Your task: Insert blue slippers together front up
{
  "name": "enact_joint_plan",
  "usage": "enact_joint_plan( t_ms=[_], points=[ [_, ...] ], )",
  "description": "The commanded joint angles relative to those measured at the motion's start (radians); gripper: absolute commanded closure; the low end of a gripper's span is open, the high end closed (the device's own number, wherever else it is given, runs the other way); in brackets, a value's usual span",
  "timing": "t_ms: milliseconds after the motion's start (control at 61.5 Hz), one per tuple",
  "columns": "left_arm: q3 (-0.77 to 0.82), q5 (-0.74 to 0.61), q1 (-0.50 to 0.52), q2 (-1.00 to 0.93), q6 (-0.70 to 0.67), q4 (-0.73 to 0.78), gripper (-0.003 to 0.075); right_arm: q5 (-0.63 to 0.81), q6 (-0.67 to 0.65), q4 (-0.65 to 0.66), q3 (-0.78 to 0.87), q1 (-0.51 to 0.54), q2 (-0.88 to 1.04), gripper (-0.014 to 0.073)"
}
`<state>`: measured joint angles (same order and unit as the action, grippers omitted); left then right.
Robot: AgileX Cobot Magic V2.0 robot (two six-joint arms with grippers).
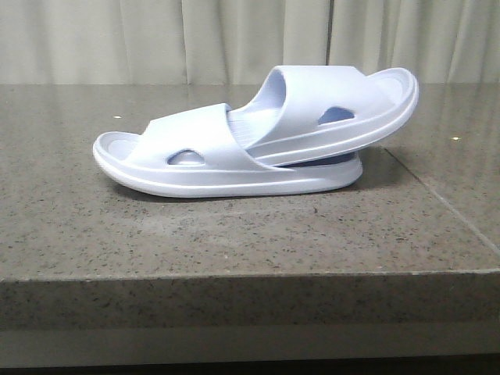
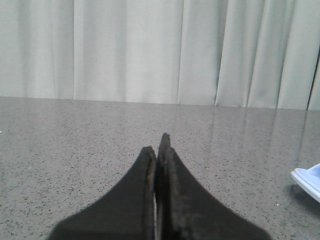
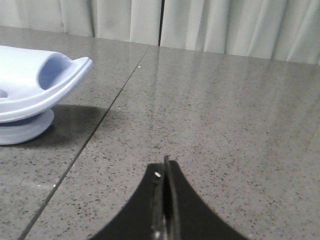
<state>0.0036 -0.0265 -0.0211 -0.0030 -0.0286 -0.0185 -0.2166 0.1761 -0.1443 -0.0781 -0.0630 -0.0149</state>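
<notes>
Two pale lavender-blue slippers lie on the grey stone table in the front view. The lower slipper (image 1: 195,160) lies flat, with one end at the left. The upper slipper (image 1: 336,105) is pushed under the lower one's strap and tilts up to the right. No gripper shows in the front view. My left gripper (image 2: 159,145) is shut and empty over bare table, with a slipper's edge (image 2: 309,181) far off to one side. My right gripper (image 3: 165,167) is shut and empty, apart from the stacked slippers (image 3: 35,82).
The granite table (image 1: 234,234) has a seam (image 1: 445,205) to the right of the slippers and a front edge (image 1: 250,275) close to the camera. Pale curtains (image 1: 156,39) hang behind the table.
</notes>
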Motion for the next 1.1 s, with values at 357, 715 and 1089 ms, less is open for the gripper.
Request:
enact_joint_plan(
  t_ms=[357,715,1089],
  points=[
    [0.005,-0.074,-0.007,-0.016,-0.012,-0.003,0.0741,0.223,0.008,0.006,0.099,0.017,0.042,0.0712],
    [0.005,-0.074,-0.007,-0.016,-0.012,-0.003,0.0741,0.271,-0.019,0.007,0.099,0.017,0.043,0.0712],
    [0.005,-0.074,-0.007,-0.016,-0.012,-0.003,0.0741,0.321,-0.185,0.106,0.1,0.017,0.043,0.0712]
  ],
)
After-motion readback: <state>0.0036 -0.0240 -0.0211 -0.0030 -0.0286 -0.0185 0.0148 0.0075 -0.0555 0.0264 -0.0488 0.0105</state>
